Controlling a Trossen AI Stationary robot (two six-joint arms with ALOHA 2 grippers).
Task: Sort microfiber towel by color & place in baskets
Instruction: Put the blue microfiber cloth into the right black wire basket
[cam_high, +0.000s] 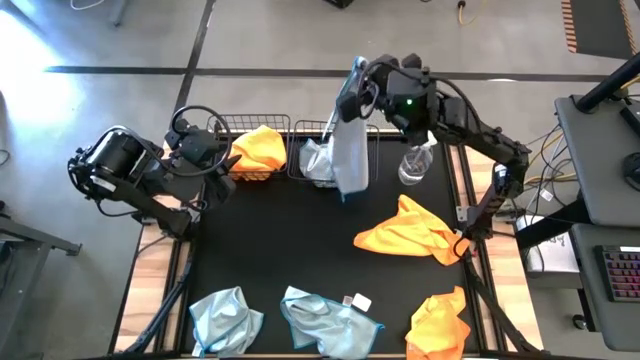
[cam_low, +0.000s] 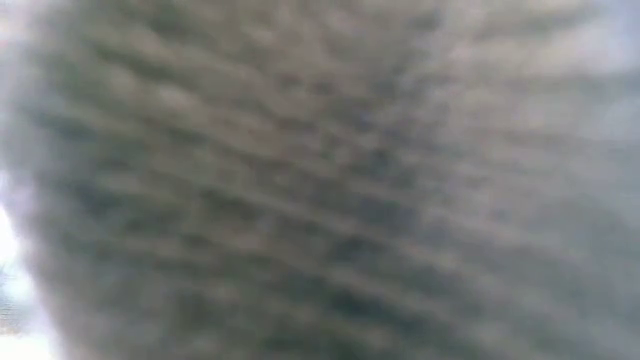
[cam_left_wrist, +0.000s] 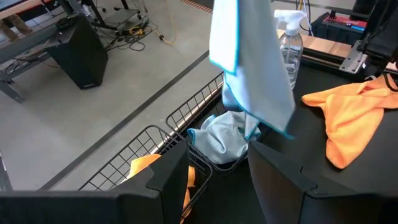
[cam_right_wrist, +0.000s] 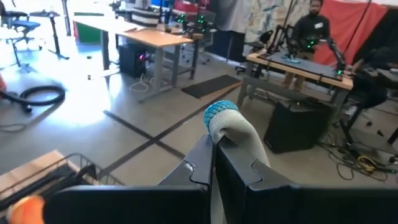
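Observation:
My right gripper (cam_high: 358, 88) is shut on a pale blue-grey towel (cam_high: 350, 150) that hangs down over the right basket (cam_high: 305, 128), which holds another blue-grey towel (cam_high: 318, 160). In the right wrist view the fingers (cam_right_wrist: 202, 165) pinch the towel's folded edge (cam_right_wrist: 231, 129). The left basket (cam_high: 225, 125) holds an orange towel (cam_high: 260, 148). My left gripper (cam_high: 215, 152) is open and empty beside that basket. The left wrist view shows the hanging towel (cam_left_wrist: 249, 62) above the basket's blue-grey towel (cam_left_wrist: 221, 140).
On the black mat lie two orange towels (cam_high: 410, 230) (cam_high: 440, 322) and two blue-grey towels (cam_high: 225, 318) (cam_high: 325, 318). A clear spray bottle (cam_high: 417, 165) stands right of the baskets. Cloth right in front of the lens blocks the low view. A person shows far off in the room (cam_right_wrist: 314, 22).

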